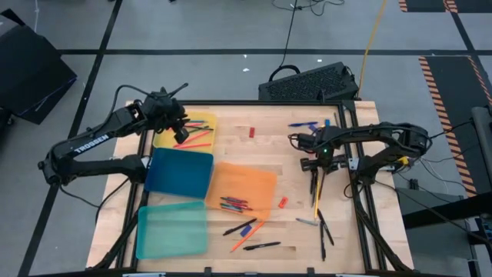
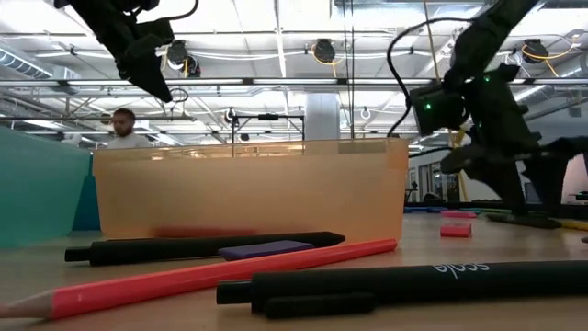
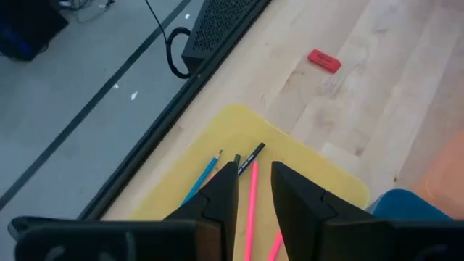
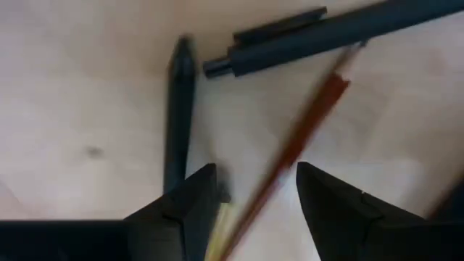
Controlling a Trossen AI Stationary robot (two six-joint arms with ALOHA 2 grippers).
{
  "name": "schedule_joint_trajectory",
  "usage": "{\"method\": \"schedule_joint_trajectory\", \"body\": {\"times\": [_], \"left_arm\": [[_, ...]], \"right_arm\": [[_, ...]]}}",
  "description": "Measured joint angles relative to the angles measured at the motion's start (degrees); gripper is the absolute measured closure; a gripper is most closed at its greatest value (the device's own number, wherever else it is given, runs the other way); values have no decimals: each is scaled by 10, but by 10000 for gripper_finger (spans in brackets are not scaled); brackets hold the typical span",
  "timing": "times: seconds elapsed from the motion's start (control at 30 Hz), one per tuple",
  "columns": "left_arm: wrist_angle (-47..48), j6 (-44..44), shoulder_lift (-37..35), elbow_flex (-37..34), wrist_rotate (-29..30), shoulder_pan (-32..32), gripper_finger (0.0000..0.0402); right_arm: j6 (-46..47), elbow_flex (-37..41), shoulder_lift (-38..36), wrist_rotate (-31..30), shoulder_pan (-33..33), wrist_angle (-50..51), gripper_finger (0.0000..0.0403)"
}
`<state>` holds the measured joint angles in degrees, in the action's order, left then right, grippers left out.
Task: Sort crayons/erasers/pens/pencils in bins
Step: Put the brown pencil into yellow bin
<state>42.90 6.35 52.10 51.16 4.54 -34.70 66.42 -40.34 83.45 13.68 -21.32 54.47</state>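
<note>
From above, you have four bins on the table's left half: the yellow bin at the back, the blue bin in front of it, the orange bin beside the blue one, and the teal bin nearest the front edge. The yellow bin holds several pink and red pencils lying fanned, mostly crosswise. The orange bin holds a small cluster of pens near its front wall; the blue and teal bins show nothing inside. Your left gripper hangs over the yellow bin. Your right gripper is low over loose sticks on the right, where a yellow pencil runs front to back. Two red erasers lie loose: one at the back, one by the orange bin.

At table level, the orange bin stands behind a black pen, a blue eraser, a pink pencil and another black pen, all lying roughly crosswise.

In the left wrist view, the fingers are spread a little with nothing between them, above a pink pencil in the yellow bin.

In the right wrist view, the fingers are spread around a red pencil lying diagonally, with two black pens just beside it.
</note>
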Motion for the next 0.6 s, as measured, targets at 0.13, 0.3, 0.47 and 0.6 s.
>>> {"method": "schedule_joint_trajectory", "body": {"times": [0.13,0.3,0.47,0.6], "left_arm": [[27,-9,0,0,0,0,314],[39,-10,0,0,0,0,314],[32,-11,0,0,13,0,314],[17,-23,-2,0,14,0,314]], "right_arm": [[20,24,-2,3,-19,-28,246],[26,32,-1,3,-32,-32,292],[18,33,-1,-23,-43,-32,336],[-15,33,-1,-41,-48,-32,375]]}}
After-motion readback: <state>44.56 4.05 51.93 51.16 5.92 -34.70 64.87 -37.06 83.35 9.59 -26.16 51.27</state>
